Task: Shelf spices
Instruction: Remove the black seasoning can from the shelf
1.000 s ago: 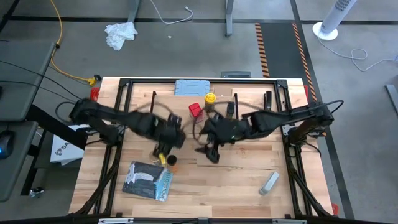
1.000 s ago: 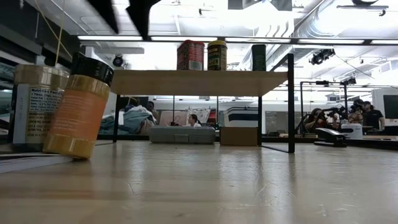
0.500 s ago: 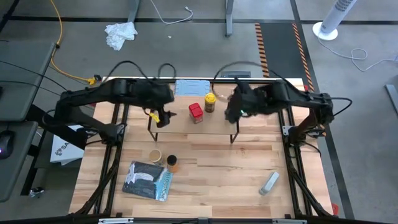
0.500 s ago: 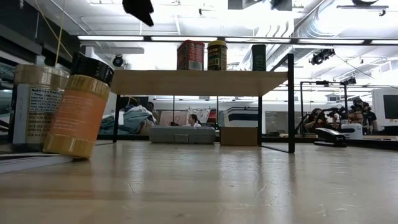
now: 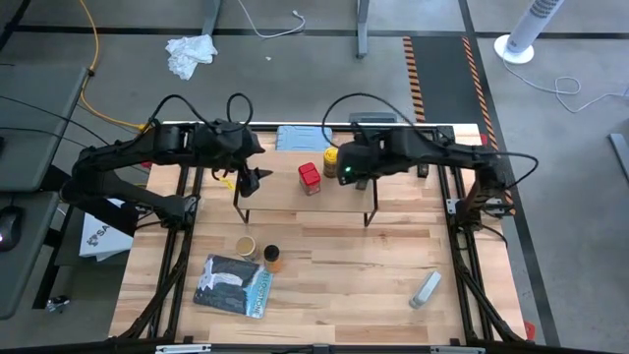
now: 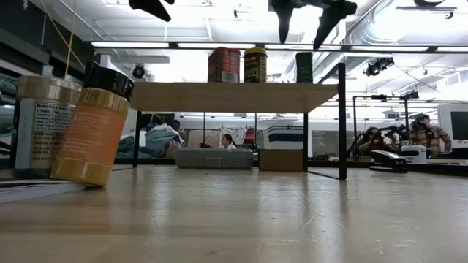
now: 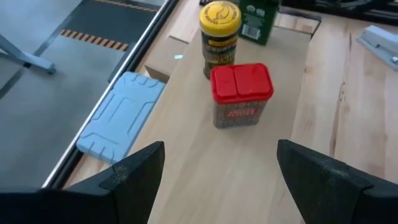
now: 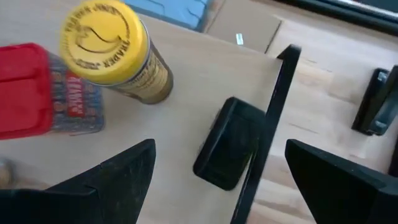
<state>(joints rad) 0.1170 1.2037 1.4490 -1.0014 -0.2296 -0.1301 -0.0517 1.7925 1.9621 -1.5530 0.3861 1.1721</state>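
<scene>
Both grippers open, empty: left gripper and right gripper over shelf. Three spices shelved; amber jar, tan cylinder next to fetch.

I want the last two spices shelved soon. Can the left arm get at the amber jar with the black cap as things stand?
Probably yes. The left gripper hangs open over the shelf's left end, and the amber jar stands on open table in front, the tan cylinder and the dark-and-teal package beside it.

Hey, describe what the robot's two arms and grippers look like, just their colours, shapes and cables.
Both arms are dark, jointed links with black cables looping above them. The left gripper and right gripper each have two broad, matte black, wedge-shaped fingers. A small green light glows on the right arm's wrist.
</scene>
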